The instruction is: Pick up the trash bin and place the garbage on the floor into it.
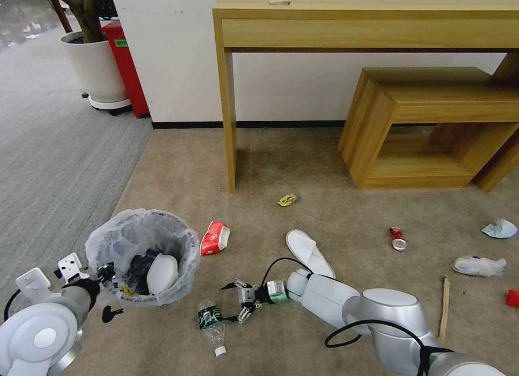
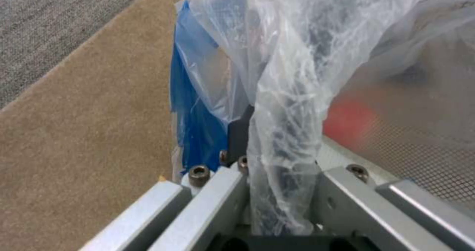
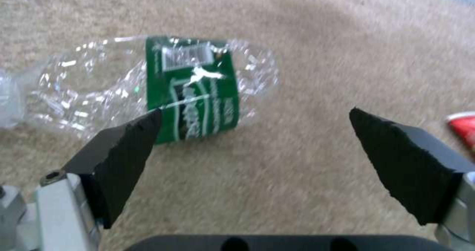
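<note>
The trash bin (image 1: 141,252), lined with a crinkled white bag, stands on the beige carpet floor (image 1: 324,213) at my left. My left gripper (image 1: 106,271) is shut on its near rim; in the left wrist view the gripper (image 2: 277,184) pinches the bag-covered rim of the bin (image 2: 198,132). A white slipper (image 1: 161,274) lies inside. My right gripper (image 1: 233,301) hangs open just beside a crushed bottle (image 1: 211,320) with a green label. In the right wrist view the bottle (image 3: 190,91) lies just beyond the open gripper (image 3: 255,113).
More garbage lies around: a red-white carton (image 1: 214,238), a white slipper (image 1: 309,252), a yellow wrapper (image 1: 287,199), a red can (image 1: 398,238), a wooden stick (image 1: 445,300), a crumpled white piece (image 1: 479,265). Wooden tables (image 1: 373,30) stand against the wall.
</note>
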You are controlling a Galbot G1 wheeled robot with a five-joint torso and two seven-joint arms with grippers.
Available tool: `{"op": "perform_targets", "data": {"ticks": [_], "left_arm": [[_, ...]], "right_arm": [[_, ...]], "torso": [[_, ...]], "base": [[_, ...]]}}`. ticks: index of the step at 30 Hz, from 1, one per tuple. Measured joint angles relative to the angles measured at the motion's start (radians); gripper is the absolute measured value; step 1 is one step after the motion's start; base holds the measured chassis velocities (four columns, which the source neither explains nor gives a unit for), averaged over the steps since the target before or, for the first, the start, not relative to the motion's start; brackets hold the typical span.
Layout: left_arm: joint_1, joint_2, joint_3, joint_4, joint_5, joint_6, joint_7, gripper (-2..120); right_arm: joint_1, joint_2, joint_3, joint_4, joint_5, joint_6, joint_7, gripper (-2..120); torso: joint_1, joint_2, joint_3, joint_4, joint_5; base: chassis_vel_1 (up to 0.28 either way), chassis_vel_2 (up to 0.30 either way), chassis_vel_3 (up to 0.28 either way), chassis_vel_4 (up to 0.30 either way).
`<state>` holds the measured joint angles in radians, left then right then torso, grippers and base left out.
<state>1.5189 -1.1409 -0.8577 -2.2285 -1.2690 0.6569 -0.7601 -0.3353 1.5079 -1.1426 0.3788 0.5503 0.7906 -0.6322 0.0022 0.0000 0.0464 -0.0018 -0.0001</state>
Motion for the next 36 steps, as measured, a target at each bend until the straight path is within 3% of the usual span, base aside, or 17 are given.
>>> {"op": "perform_targets", "data": {"ticks": [20,25,36], "left_arm": [[0.000,0.012,0.012,0.011,0.010,0.001,0.000,0],[-0.008,0.020,0.019,0.020,0.007,0.002,-0.002,0],[-0.016,0.033,0.031,0.026,0.000,0.002,-0.011,0]], "right_arm": [[-0.048,-0.047,-0.019,0.091,0.202,0.002,-0.001,97],[-0.071,-0.091,-0.039,0.156,0.295,-0.032,0.038,96],[-0.118,-0.128,-0.035,0.207,0.360,-0.057,0.086,96]], "torso": [[0.000,0.000,0.000,0.0000,0.0001],[0.000,0.000,0.000,0.0000,0.0001],[0.000,0.000,0.000,0.0000,0.0001]], "base": [[0.000,0.000,0.000,0.000],[0.000,0.000,0.000,0.000],[0.000,0.000,0.000,0.000]]}}
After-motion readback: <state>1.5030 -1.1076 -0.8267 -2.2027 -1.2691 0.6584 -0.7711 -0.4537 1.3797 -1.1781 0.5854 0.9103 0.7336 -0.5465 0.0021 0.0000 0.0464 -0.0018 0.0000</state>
